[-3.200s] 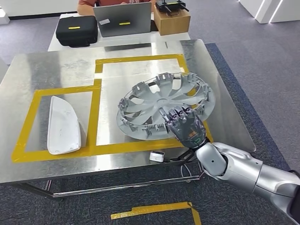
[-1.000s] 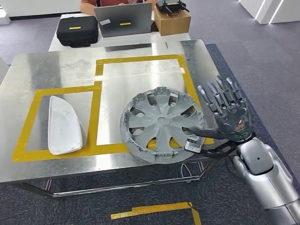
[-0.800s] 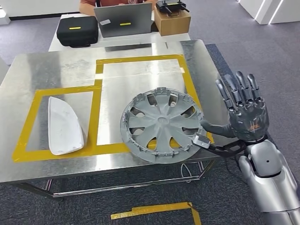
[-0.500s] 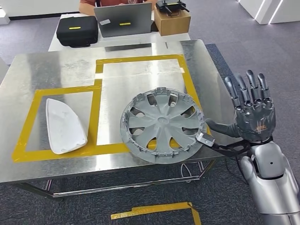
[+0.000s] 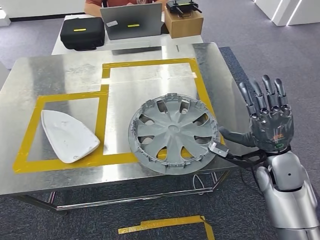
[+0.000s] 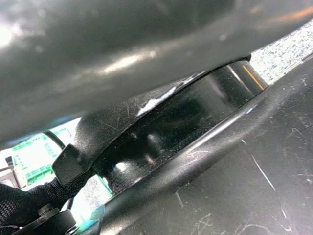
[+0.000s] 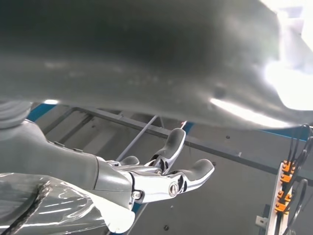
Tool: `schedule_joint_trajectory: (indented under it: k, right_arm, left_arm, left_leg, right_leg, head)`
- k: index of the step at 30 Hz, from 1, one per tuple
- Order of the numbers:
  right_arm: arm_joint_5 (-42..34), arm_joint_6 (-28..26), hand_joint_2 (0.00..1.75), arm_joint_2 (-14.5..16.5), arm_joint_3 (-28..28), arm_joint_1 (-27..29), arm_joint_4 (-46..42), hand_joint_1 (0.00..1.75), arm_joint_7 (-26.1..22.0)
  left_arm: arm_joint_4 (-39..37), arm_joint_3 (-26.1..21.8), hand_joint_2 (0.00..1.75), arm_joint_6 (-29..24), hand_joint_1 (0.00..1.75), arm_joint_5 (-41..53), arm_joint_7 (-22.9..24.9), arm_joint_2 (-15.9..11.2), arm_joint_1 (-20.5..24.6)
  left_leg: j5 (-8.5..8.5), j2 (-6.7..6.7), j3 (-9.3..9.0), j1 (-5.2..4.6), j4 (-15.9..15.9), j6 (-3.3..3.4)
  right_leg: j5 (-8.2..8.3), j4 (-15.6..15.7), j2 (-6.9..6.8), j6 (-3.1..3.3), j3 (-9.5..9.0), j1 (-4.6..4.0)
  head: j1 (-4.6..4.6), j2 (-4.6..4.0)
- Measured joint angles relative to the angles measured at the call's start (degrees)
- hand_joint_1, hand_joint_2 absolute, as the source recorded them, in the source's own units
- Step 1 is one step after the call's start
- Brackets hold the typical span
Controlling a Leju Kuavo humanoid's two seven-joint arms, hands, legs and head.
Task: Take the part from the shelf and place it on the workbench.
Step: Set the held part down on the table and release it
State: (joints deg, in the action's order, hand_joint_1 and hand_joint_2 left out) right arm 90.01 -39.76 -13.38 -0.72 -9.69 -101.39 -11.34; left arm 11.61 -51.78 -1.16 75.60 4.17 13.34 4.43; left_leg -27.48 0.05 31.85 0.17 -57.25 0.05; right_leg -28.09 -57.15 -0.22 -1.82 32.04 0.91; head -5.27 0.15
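Note:
A grey wheel cover [image 5: 171, 131] lies flat on the steel workbench [image 5: 68, 75], across the near right corner of a yellow-taped area, its rim close to the table's front edge. My right hand [image 5: 270, 122] hovers off the table's right edge, clear of the cover, fingers spread and holding nothing. Its thumb points toward the cover's rim. In the right wrist view the right hand's fingers [image 7: 173, 174] stretch out apart in empty air.
A white curved part [image 5: 68, 136] lies in the left taped box. Behind the workbench, a second table carries a black case [image 5: 82, 32], a laptop [image 5: 130, 21] and a cardboard box [image 5: 183, 21], with a person [image 5: 94, 6] seated there. Grey carpet surrounds the bench.
My right hand has let go of the wheel cover and drawn back to the right, fingers spread. The cover now lies flat. The white part has turned on the table.

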Motion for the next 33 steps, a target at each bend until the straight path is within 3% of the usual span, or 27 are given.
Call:
schedule_joint_trajectory:
  k: [11,19,20,21,22,24,25,26,28,31,33]
  right_arm:
    - [0.0,0.0,0.0,0.7,0.0,0.2,0.0,0.0,-0.5]
    - [0.0,0.0,0.0,0.7,0.0,0.2,0.0,0.0,-0.5]
    - [0.0,0.0,0.0,0.7,0.0,0.2,0.0,0.0,-0.5]
    - [0.0,0.0,0.0,0.8,-0.1,0.3,0.0,0.0,-0.7]
    - [0.0,0.0,0.0,0.8,-0.3,0.5,0.0,0.0,-0.9]
    - [0.0,0.0,0.0,0.9,-0.7,0.9,0.0,0.0,-1.3]
    - [0.0,0.0,0.0,0.9,-0.8,1.0,0.0,0.0,-1.3]
    - [0.0,0.0,0.0,1.0,-0.9,1.0,0.0,0.0,-1.4]
    - [0.0,0.0,0.0,1.0,-1.0,1.0,0.0,0.0,-1.4]
    - [0.0,-0.1,0.0,1.1,-1.1,1.0,0.0,0.0,-1.4]
    - [0.0,-0.1,0.0,1.1,-1.1,1.0,0.0,0.0,-1.5]
  left_arm:
    - [0.0,-0.1,0.0,0.0,0.0,0.0,0.0,-0.1,0.0]
    - [0.0,-0.2,0.0,0.0,0.0,0.0,0.0,-0.1,0.0]
    - [0.0,-0.2,0.0,0.0,0.0,0.0,0.0,0.0,0.0]
    - [0.0,-0.3,0.0,0.0,0.0,0.0,0.0,0.0,0.0]
    - [0.0,-0.5,0.0,0.0,0.0,0.0,0.0,0.1,0.1]
    - [0.0,-0.6,0.0,0.0,0.0,0.0,0.0,0.3,0.1]
    - [0.0,-0.7,0.0,0.0,0.0,0.0,0.0,0.3,0.1]
    - [0.0,-0.7,0.0,0.0,0.0,0.0,0.0,0.3,0.1]
    - [0.0,-0.7,0.0,0.1,0.0,0.0,0.0,0.4,0.2]
    - [0.0,-0.8,0.0,0.1,0.0,0.0,0.0,0.3,0.2]
    - [0.0,-0.8,0.0,0.1,0.0,0.0,0.0,0.3,0.2]
  left_leg:
    - [-0.49,0.01,0.23,-0.16,-0.8,0.78]
    - [-0.54,0.0,0.28,-0.19,-0.9,0.89]
    - [-0.38,0.01,0.3,-0.23,-0.8,1.07]
    - [0.08,0.13,0.31,-0.1,-0.4,1.46]
    - [0.59,0.27,0.43,0.05,0.0,1.78]
    - [1.45,0.56,0.74,0.49,0.6,2.19]
    - [1.46,0.57,0.94,0.62,0.3,1.97]
    - [1.42,0.54,1.1,0.67,0.0,1.67]
    - [1.45,0.43,1.57,0.59,-0.7,0.82]
    - [1.92,0.34,2.2,0.51,-1.1,-0.28]
    - [0.07,0.3,3.08,0.65,-2.8,-0.76]
  right_leg:
    - [0.04,0.1,0.0,-0.46,-0.11,0.18]
    - [0.07,0.1,0.0,-0.59,-0.13,0.21]
    - [0.21,0.2,0.01,-0.79,-0.17,0.23]
    - [-1.42,-2.1,0.04,-1.09,0.84,0.27]
    - [-3.37,-6.2,0.07,-1.55,2.5,0.36]
    - [-5.63,-11.6,0.06,-2.44,4.27,0.7]
    - [-4.24,-10.0,-0.03,-2.83,3.05,0.96]
    - [-2.89,-6.0,-0.09,-3.13,0.75,1.09]
    - [-1.63,-1.0,0.07,-2.95,-2.11,1.06]
    - [-1.53,-0.7,0.37,-1.63,-1.64,0.91]
    - [-0.9,-0.8,0.32,-0.51,-0.86,0.91]
  head:
    - [0.02,0.0]
    - [0.01,0.0]
    - [0.02,0.0]
    - [-0.04,0.0]
    - [-0.1,0.0]
    - [-0.21,0.0]
    - [-0.2,0.0]
    - [-0.22,0.0]
    - [-0.33,0.01]
    - [-0.31,0.01]
    - [-0.12,0.0]
